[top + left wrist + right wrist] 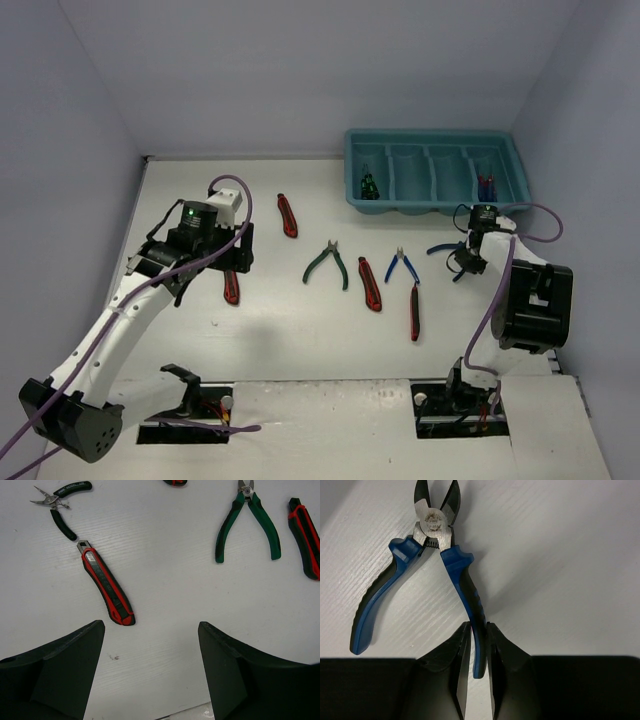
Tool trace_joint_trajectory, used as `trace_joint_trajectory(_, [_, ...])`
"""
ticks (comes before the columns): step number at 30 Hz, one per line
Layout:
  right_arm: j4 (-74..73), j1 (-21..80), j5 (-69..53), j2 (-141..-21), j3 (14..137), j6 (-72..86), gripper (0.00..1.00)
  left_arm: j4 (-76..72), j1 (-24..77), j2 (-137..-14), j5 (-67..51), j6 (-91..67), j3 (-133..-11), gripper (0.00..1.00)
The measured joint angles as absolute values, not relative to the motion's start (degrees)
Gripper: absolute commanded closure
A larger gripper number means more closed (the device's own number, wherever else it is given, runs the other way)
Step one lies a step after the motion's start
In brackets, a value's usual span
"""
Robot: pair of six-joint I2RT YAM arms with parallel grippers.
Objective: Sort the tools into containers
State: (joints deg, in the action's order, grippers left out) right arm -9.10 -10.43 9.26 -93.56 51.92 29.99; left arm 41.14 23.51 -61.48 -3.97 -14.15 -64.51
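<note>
- Left gripper: jaws wide apart, holding nothing, hanging over the table's left half.
- Left knife: red and black, lying flat. In the left wrist view it lies just ahead of the fingers, outside the gap. The gap itself shows bare table.
- Dark pliers: just past the left knife's blade end, not touching it. They show in the left wrist view only.
- Right gripper: closed onto one handle of the blue pliers, with a finger against each side. The other handle splays free and the cutting head points away from the gripper.
- Blue pliers, place: low on the table near its right side, just on the near side of the tray's right end.
- Tray: teal, four compartments, in the far right corner with its long side along the back wall. A bare strip runs between its near rim and the loose tools.
- Tray contents: a green-handled item in the leftmost compartment and a red-and-blue item in the rightmost. Both are too small to name.
- Far knife: alone, with bare table on all sides.
- Middle row, left to right, each apart from the next except the last two, which touch: green pliers, mid knife, small blue pliers, dark knife.
- Open room: a broad bare band between this row and the near edge.
</note>
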Motion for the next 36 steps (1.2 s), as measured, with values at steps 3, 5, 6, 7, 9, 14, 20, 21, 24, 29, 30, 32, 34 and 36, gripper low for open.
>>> trace_joint_trajectory(3, [-9.1,-10.4,9.0,-93.8,51.9,29.5,0.73,41.1,23.5,-62.2,-4.0,-14.2,-64.5,0.28])
trace_joint_trajectory(5, [-9.0,-10.4,8.8,-94.5,51.9,29.3,0.73,41.1,23.5,-62.5,-4.0,-14.1,-64.5,0.28])
trace_joint_trajectory(6, [-9.0,-10.4,8.6,-95.0,51.9,29.0,0.73,41.1,23.5,-62.5,-4.0,-14.2,-64.5,0.28])
trace_joint_trajectory(7, [-8.9,-10.4,8.5,-95.5,51.9,28.8,0.75,41.1,23.5,-62.5,-4.0,-14.2,-64.5,0.28])
trace_joint_trajectory(9, [-8.4,-10.4,8.2,-96.0,52.0,28.4,0.81,41.1,23.5,-62.5,-4.0,-14.2,-64.5,0.28])
trace_joint_trajectory(14, [-8.0,-10.4,7.9,-95.7,51.9,27.5,1.0,41.1,23.5,-62.5,-4.0,-14.2,-64.5,0.28])
trace_joint_trajectory(20, [-11.8,-10.3,9.2,-85.7,50.4,24.6,1.0,41.1,23.5,-62.5,-3.6,-14.2,-64.6,0.28])
trace_joint_trajectory(21, [-12.7,-10.3,9.7,-83.0,50.7,23.9,1.0,41.1,23.5,-62.5,-3.5,-14.2,-64.6,0.28])
trace_joint_trajectory(24, [-14.8,-10.0,11.6,-74.9,53.5,21.1,1.0,41.1,23.5,-62.5,-3.5,-14.1,-65.0,0.28])
trace_joint_trajectory(29, [-15.6,-9.8,13.3,-70.4,64.8,12.8,1.0,41.1,23.5,-62.5,-3.4,-13.6,-65.2,0.28])
trace_joint_trajectory(30, [-15.2,-9.7,13.5,-71.0,67.4,10.6,1.0,41.1,23.5,-62.5,-3.4,-13.5,-65.2,0.28])
trace_joint_trajectory(32, [-14.5,-9.5,14.0,-73.1,72.2,5.3,1.0,41.1,23.5,-62.5,-3.4,-13.3,-65.2,0.28])
trace_joint_trajectory(34, [-13.3,-9.4,14.2,-76.1,76.1,0.4,1.0,41.2,23.5,-62.5,-3.4,-13.0,-65.2,0.28])
trace_joint_trajectory(36, [-11.9,-9.2,14.1,-79.6,79.0,-4.6,1.0,41.2,23.5,-62.5,-3.4,-12.7,-65.2,0.28])
